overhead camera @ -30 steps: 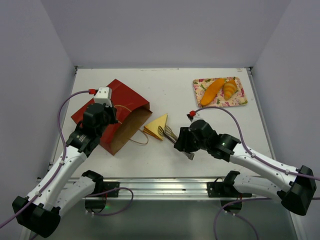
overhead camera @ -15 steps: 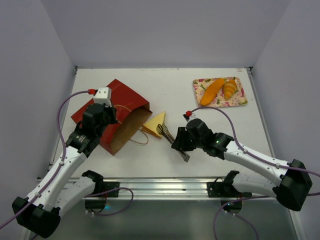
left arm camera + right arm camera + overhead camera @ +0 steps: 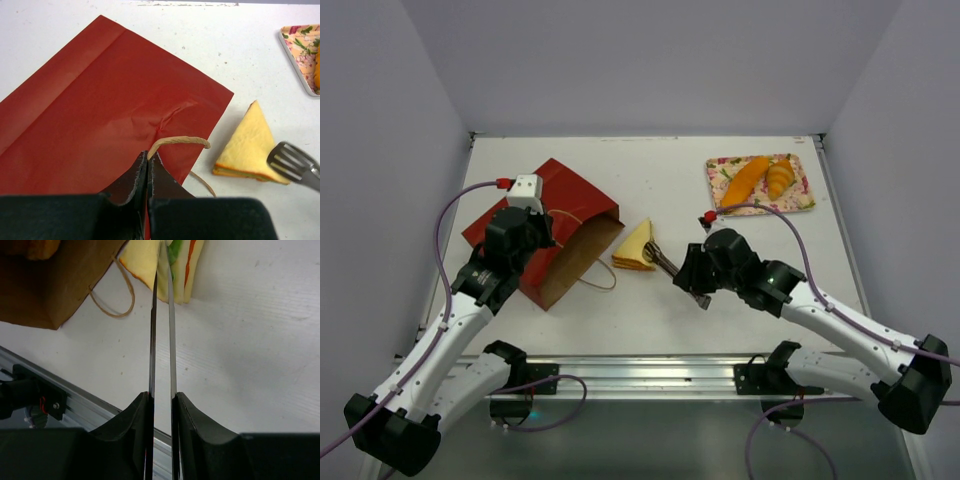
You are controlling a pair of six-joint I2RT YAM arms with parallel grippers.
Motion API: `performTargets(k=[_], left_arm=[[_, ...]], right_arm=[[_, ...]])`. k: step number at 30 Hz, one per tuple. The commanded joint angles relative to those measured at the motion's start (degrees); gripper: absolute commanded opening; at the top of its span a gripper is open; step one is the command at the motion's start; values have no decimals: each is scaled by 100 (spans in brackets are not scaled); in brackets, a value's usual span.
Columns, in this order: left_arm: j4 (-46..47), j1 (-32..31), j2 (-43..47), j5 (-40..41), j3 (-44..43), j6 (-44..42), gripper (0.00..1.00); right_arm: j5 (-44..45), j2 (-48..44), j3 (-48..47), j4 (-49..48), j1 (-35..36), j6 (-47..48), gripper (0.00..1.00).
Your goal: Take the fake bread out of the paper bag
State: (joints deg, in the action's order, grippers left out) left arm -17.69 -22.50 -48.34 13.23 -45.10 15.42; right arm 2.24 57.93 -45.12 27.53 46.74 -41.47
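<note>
Right gripper [image 3: 658, 256] has narrowed at the sandwich [image 3: 636, 247]; grip unclear.

**Tabletop layout, seen from above**

A table [image 3: 670, 165] carries three groups. The paper bag [image 3: 570, 195] lies flat on the left half, its mouth facing right and toward the near edge. Just right of that mouth, apart from the bag and near the table's middle, lies a wedge sandwich [image 3: 634, 247]. Well apart, at the back right, sits a tray [image 3: 800, 203]. A long roll [image 3: 744, 182] lies on the tray's left side and a croissant [image 3: 780, 178] on its right, close together. The left gripper [image 3: 148, 156] sits over the bag near its mouth, where a loop handle [image 3: 177, 140] arches off the bag at its tips. The right gripper [image 3: 681, 279] points in from the right, holding metal tongs whose tips are at the sandwich's right edge.
</note>
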Motion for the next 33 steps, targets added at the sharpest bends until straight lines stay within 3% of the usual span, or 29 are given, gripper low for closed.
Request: performTargets(k=[1,20,33], left_arm=[[205,53,79,-5,37,-13,0],[205,62,70,-14,37,-4,0],[205,62,70,-5,28,-4,0]], right_arm=[[522,-151,-681,428,-182,359,17],[1112,947,-1938,693,-1394,1202,15],[-46,2046,-2746,244,-2810,1493,14]])
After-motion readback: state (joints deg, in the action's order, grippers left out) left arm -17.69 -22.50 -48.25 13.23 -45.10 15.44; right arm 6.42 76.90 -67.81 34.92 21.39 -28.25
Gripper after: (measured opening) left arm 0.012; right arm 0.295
